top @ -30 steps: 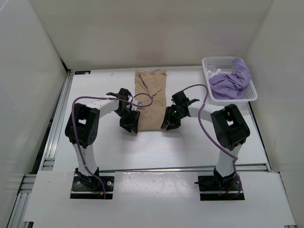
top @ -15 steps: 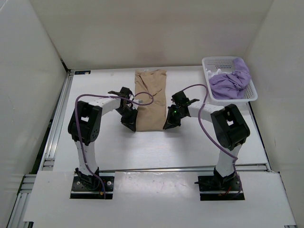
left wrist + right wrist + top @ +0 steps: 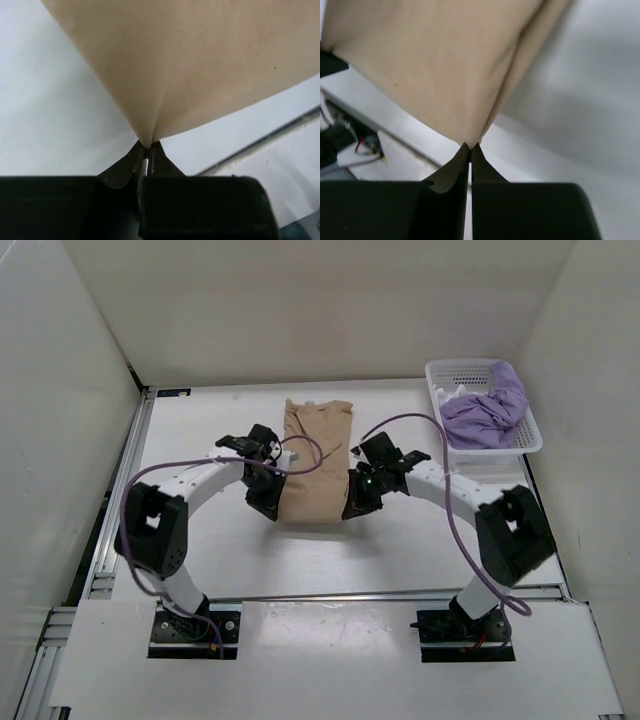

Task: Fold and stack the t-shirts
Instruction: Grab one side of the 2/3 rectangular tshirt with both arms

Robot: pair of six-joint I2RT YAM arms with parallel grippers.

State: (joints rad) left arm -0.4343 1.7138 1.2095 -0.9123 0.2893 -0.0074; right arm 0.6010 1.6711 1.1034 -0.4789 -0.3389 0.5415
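**A:** Left end effector [image 3: 147, 150] and right end effector [image 3: 470, 147] are each pinched shut on a corner of the tan t-shirt [image 3: 315, 445], lying on the tabletop [image 3: 200, 425] left of the basket [image 3: 470, 362].

**B:** So the fold's starting, I'd say. Next they both need to lift together and carry that edge over evenly.

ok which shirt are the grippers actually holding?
The tan t-shirt, laid flat in the middle: left gripper and right gripper each pinch a near corner. The lavender t-shirt lies crumpled in the basket, untouched.
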